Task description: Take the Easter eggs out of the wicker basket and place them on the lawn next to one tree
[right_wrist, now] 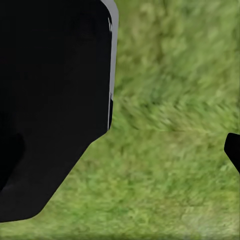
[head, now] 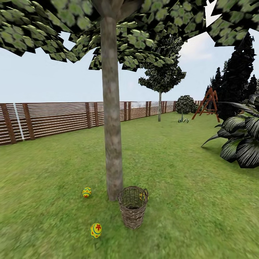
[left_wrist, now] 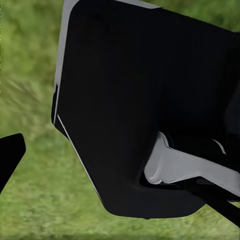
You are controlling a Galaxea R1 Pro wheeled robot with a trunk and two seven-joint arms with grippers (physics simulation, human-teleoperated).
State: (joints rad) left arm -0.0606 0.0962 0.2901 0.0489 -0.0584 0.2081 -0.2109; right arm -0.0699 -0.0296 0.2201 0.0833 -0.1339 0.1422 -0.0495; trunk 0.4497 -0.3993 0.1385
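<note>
Currently, tools: jaws of both are open.
Basket: wicker basket (head: 132, 206) upright, touching tree (head: 111, 118) base; no egg inside.
Lawn (head: 187, 201): three Easter eggs (head: 96, 230) beside trunk.

Grounds: mottled green grass (head: 172, 172) is stretching flat to the boundary. A brown horizontal-slat fence (head: 54, 120) is running along the left and far side, with darker posts standing at intervals. A thin-trunked, round-crowned tree (head: 160, 77) is standing near the far fence. A small rounded shrub (head: 185, 104) is sitting beside it, next to a red-brown A-frame swing (head: 208, 104). Tall black conifers (head: 239, 72) are rising at the right. A broad-leaved dark plant (head: 241, 138) is spreading below them. A pale, lightly clouded sky (head: 36, 77) is lighting everything evenly.
</note>
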